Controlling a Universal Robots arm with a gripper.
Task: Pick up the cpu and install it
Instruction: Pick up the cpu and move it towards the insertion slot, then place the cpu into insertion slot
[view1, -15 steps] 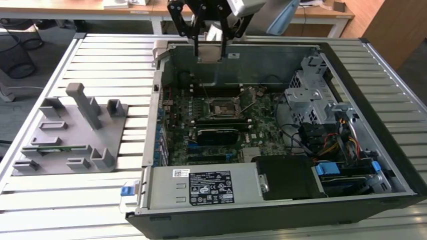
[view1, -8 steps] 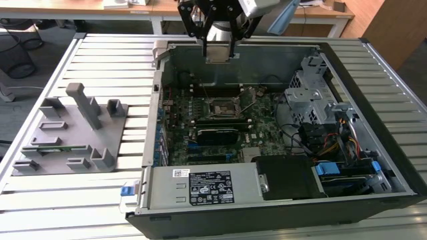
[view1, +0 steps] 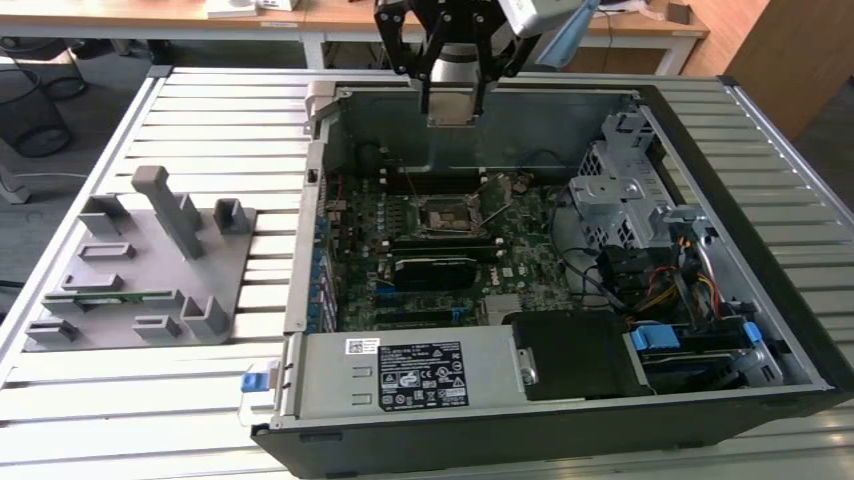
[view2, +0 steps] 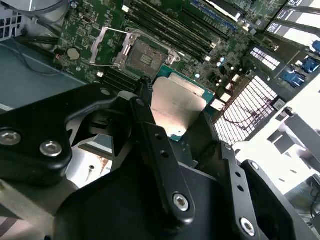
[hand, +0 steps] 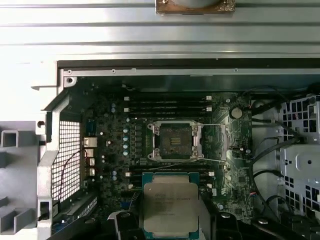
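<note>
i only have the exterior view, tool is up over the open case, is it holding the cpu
observer: yes, in both wrist views the cpu sits clamped in the tool, above the board.
operator: is the socket free
observer: in the first wrist view the socket is empty, contacts bare, nothing seated in it.
operator: retention frame open or down
observer: in the second wrist view the frame looks swung open beside the socket.

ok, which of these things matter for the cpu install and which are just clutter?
In the job: cpu, held in the hand; open socket.
Lying about: grey fixture tray; labelled silver box; drive cage.
</note>
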